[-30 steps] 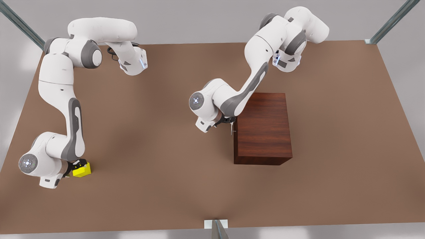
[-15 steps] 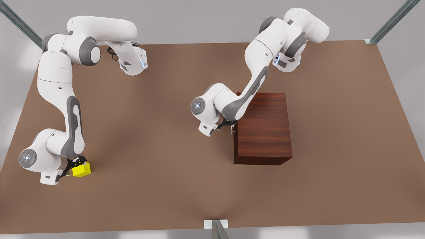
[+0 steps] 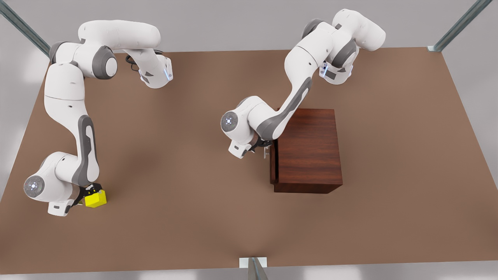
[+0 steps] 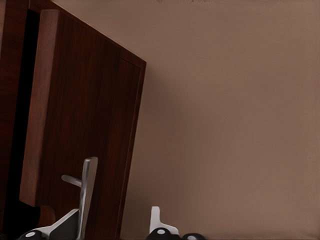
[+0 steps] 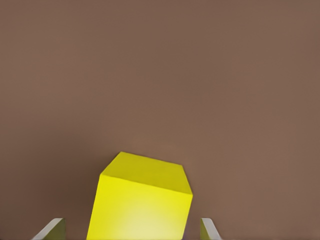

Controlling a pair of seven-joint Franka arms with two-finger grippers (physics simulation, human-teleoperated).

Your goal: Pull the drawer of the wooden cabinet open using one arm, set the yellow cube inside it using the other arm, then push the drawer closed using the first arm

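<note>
The drawer [image 3: 273, 163] stands only slightly proud of the cabinet [image 3: 309, 149], which sits right of the tabletop's [image 3: 194, 163] centre in the front view. The left gripper [image 3: 265, 147] is at the silver handle [image 4: 88, 187]; in the left wrist view its fingers [image 4: 156, 220] straddle the bar with a wide gap on one side, so they look spread around it, hooking instead of pinching. To pull well, the arm should draw straight out along the drawer's travel, square to the front, keeping the bar deep between the fingers so it cannot slip off, and go far enough to leave an opening wider than the cube [image 3: 95, 198]. The cube rests on the tabletop near its front-left corner in the front view; the right gripper [image 3: 88, 194] waits there, its fingers [image 5: 207, 230] spread either side of the cube with visible gaps.
</note>
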